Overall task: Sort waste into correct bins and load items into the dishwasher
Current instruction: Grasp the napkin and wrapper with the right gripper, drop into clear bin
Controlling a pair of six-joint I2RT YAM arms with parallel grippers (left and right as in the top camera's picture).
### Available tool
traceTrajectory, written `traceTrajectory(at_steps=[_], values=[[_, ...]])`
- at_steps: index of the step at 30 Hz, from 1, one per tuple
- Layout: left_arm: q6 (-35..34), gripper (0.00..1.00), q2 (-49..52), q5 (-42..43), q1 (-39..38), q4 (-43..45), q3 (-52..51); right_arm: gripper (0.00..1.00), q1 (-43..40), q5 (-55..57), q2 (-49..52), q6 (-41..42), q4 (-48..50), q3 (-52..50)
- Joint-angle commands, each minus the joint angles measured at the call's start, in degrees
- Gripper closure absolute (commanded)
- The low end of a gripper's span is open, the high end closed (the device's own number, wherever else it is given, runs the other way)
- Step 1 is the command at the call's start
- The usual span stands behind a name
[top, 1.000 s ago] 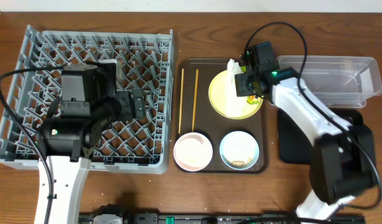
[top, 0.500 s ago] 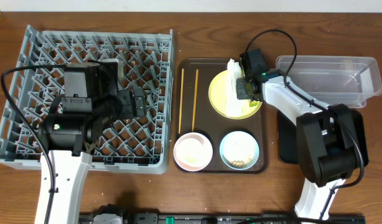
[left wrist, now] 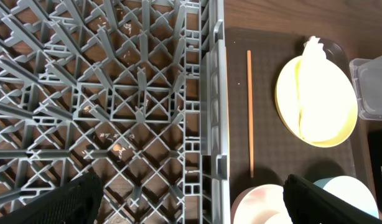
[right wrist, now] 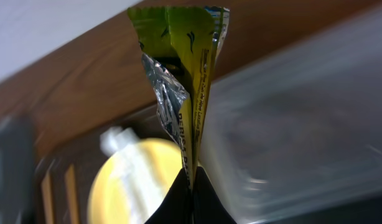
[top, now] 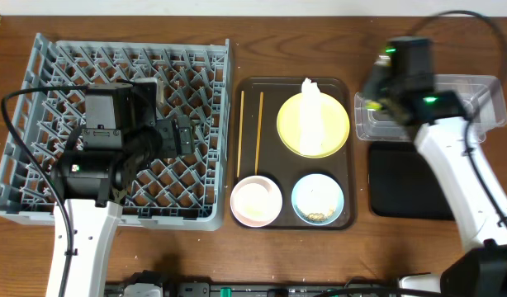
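Note:
My right gripper (right wrist: 192, 180) is shut on the green-and-orange snack wrapper (right wrist: 185, 62), which hangs from its tips. In the overhead view this gripper (top: 376, 103) hovers over the left end of the clear tub (top: 460, 103). The black tray (top: 406, 181) lies just in front of the tub. A crumpled tissue (top: 310, 107) rests on the yellow plate (top: 291, 124). Two chopsticks (top: 259, 132), a pink bowl (top: 256, 201) and a blue bowl (top: 317, 198) holding crumbs lie on the brown tray. My left gripper (left wrist: 194, 202) stands open above the grey dish rack (top: 39, 99).
The brown serving tray (top: 348, 219) sits between the rack and the two bins. The rack's right wall (left wrist: 213, 124) runs close along the tray's left edge. Bare wooden table shows along the front and back.
My right gripper shut on the wrapper at the plate's right side, lifted it and carried it right to the clear tub's left end. The left arm has not moved.

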Motion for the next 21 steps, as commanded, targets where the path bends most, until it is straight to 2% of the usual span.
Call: traceTrajectory(at_steps=[1, 5, 8, 9, 11, 12, 14, 17, 21], values=[[-0.1, 0.05, 0.2, 0.7, 0.1, -0.2, 1.0, 0.99, -5.9, 2.4, 3.2, 11.0, -1.5, -0.5], [-0.1, 0.05, 0.2, 0.7, 0.1, -0.2, 1.0, 0.99, -11.1, 1.9, 6.7, 15.9, -1.2, -0.5], [-0.1, 0.05, 0.2, 0.7, 0.1, -0.2, 1.0, 0.99, -12.7, 1.9, 8.7, 16.4, -0.9, -0.5], [-0.1, 0.05, 0.2, 0.7, 0.1, -0.2, 1.0, 0.93, -12.9, 1.8, 9.1, 16.4, -0.8, -0.5], [-0.1, 0.05, 0.2, 0.7, 0.1, -0.2, 1.0, 0.59, -12.9, 1.1, 9.1, 16.3, -0.4, -0.5], [-0.1, 0.05, 0.2, 0.7, 0.1, -0.2, 1.0, 0.5, -12.9, -0.8, 8.5, 15.1, 0.8, -0.4], [-0.1, 0.05, 0.2, 0.7, 0.1, -0.2, 1.0, 0.44, -12.8, -4.0, 7.3, 12.4, 2.7, -0.4], [-0.1, 0.04, 0.2, 0.7, 0.1, -0.2, 1.0, 0.42, -11.7, -9.9, 4.2, 8.2, 5.2, -0.4], [-0.1, 0.05, 0.2, 0.7, 0.1, -0.2, 1.0, 0.41, -6.8, -20.3, 0.4, -5.6, 8.3, -0.4]])
